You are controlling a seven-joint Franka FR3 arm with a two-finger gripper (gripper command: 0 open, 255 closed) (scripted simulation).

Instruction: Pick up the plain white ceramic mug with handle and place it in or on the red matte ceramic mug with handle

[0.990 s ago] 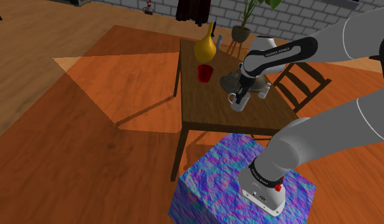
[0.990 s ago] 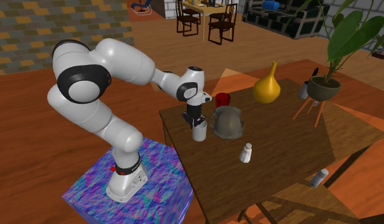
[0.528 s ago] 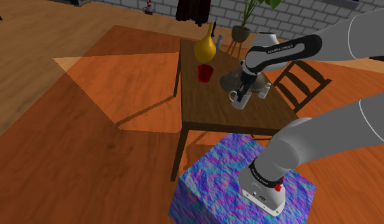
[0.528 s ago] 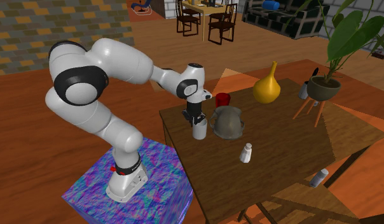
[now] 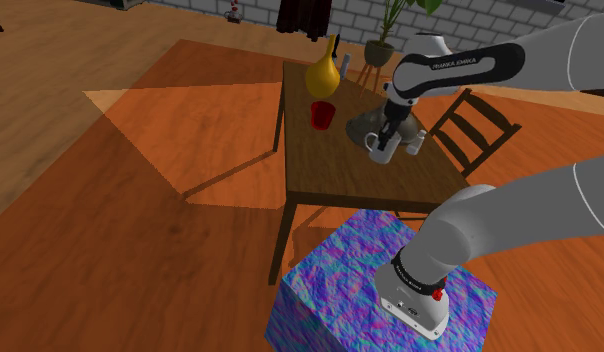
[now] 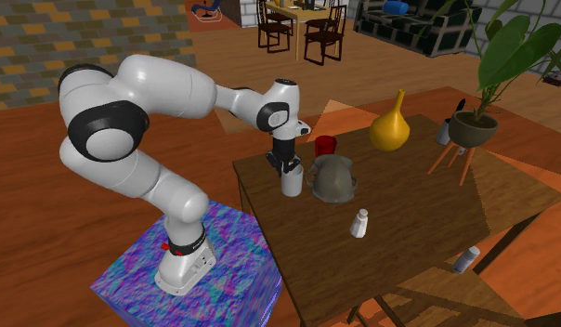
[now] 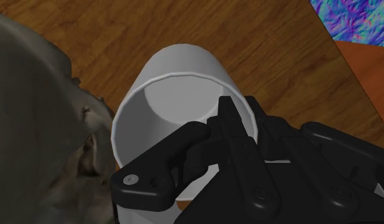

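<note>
Gripper (image 7: 226, 121), its fingers pinched shut on one wall of the white mug (image 7: 175, 108), holds that mug low over the table (image 6: 409, 232) at centre-left of the second exterior view, just beside a grey lumpy object (image 6: 332, 178). To carry well, I judge it should rise enough to clear that object and hold the mug upright (a one-wall pinch may let it swing) before heading up-frame to the red mug (image 6: 325, 145). Left to right there: the white mug is empty inside, the red mug stands upright with nothing visible in it, and the yellow vase (image 6: 390, 128) hides its contents.
</note>
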